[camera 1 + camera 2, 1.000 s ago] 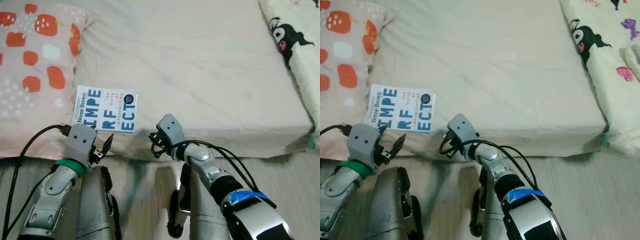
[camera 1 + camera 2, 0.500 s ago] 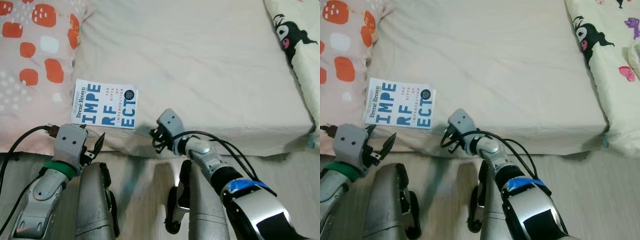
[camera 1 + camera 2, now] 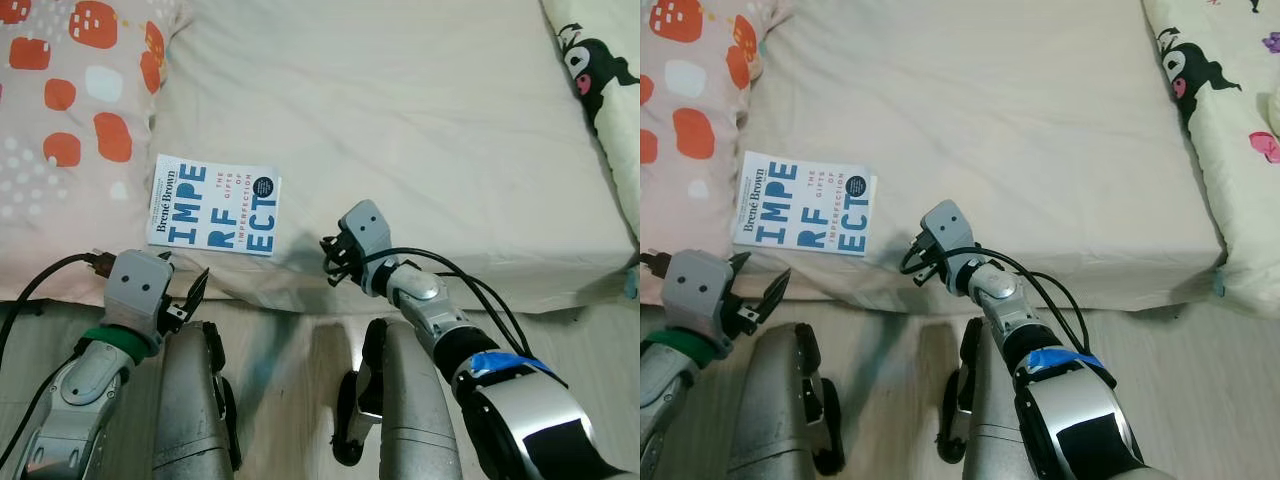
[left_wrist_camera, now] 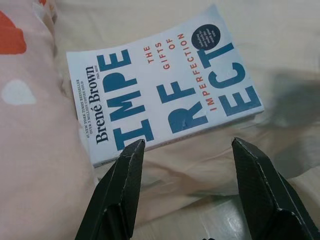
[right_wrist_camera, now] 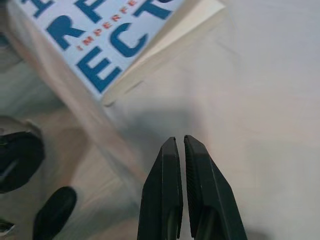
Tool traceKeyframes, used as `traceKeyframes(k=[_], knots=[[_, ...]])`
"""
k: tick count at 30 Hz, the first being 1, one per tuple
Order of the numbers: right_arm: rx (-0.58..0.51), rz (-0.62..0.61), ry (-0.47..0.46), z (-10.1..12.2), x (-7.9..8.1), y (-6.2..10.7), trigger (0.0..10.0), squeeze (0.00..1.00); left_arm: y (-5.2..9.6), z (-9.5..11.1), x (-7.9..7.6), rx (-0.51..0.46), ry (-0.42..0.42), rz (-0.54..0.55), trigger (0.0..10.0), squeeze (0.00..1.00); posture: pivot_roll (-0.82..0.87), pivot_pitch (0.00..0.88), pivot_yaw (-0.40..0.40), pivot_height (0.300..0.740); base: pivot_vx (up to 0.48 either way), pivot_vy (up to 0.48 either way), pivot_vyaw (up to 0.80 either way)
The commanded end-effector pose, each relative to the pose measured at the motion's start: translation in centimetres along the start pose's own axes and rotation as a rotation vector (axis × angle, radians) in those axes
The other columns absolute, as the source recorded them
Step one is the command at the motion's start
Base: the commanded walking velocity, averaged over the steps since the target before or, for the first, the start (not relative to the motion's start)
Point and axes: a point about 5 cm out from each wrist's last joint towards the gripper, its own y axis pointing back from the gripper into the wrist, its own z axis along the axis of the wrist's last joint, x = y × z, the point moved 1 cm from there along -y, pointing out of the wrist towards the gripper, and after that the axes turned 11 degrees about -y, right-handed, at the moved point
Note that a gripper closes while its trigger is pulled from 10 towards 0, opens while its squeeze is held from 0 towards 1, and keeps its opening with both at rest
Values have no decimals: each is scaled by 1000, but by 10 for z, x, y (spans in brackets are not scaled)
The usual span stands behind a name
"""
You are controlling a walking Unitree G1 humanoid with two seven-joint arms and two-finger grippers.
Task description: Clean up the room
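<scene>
White-and-blue book flat on cream sheet, just beyond spread left pincer; right pincer pressed together nearby.

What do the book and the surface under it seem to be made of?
The book looks like a paperback: a thin, smooth printed card cover with soft paper page edges along one side. The bed sheet under it seems to be matte cream woven fabric, probably cotton, since it shows soft wrinkles and dents.
</scene>
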Motion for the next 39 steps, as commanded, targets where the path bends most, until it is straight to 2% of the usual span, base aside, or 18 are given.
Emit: traceKeyframes(k=[1,3,4,5,6,8,9,11,12,14,18,22,26,27,29,30,34,39], knots=[[40,31,-20,-21,8,5,0,0,4,-6,-11,25,29,-42,10000,0,177,435,-99,572,0,0,0],[27,33,-23,-23,11,6,0,0,4,-6,-17,24,45,-57,10000,0,173,429,-101,572,0,0,0],[-14,0,-45,-23,9,8,9373,0,1,-11,-20,43,74,-45,10000,0,130,360,-110,572,0,0,0],[-14,0,-45,-23,9,8,9373,0,1,-11,-20,43,74,-45,10000,0,130,360,-110,572,0,0,0],[-55,-44,-65,-21,6,10,10000,0,0,-15,-21,60,96,-29,10000,0,125,350,-109,572,0,0,0],[-139,-166,-99,-18,-4,18,10000,0,-7,-28,-26,113,154,8,10000,0,84,278,-92,572,0,0,0],[-139,-166,-99,-18,-4,18,10000,0,-7,-28,-26,113,154,8,10000,0,84,278,-92,572,0,0,0],[-181,-287,-111,-23,-10,28,10000,0,-17,-44,-33,193,268,47,10000,0,64,245,-73,572,0,0,0],[-181,-287,-111,-23,-10,28,10000,0,-17,-44,-33,193,268,47,10000,0,64,245,-73,572,0,0,0],[-184,-351,-95,-37,-5,40,10000,0,-26,-52,-44,237,302,60,10000,0,35,202,-46,572,0,0,0],[-180,-360,-83,-43,-1,44,10000,0,-29,-51,-48,232,289,61,10000,0,35,202,-46,572,0,0,0],[-178,-456,-78,-70,14,71,10000,0,-43,-39,-63,144,324,81,10000,0,2,136,-19,572,0,0,0],[-175,-473,-85,-75,15,75,10000,0,-46,-36,-64,133,329,84,10000,0,2,136,-19,572,0,0,0],[-168,-487,-111,-80,16,79,10000,0,-48,-34,-66,127,312,81,10000,0,0,125,-14,572,0,0,0],[-125,-495,-159,-90,19,84,10000,0,-54,-33,-78,121,264,3,10000,0,-7,111,-4,572,0,0,0],[-100,-508,-183,-94,17,86,10000,0,-55,-31,-84,115,270,-38,10000,0,-19,102,4,572,0,0,0],[-78,-520,-194,-96,13,88,10000,0,-57,-29,-88,109,287,-70,10000,0,-21,93,5,572,0,0,0],[-88,-494,-202,-95,15,92,10000,0,-58,-27,-85,92,270,-49,10000,0,-17,78,-2,582,0,0,0]])
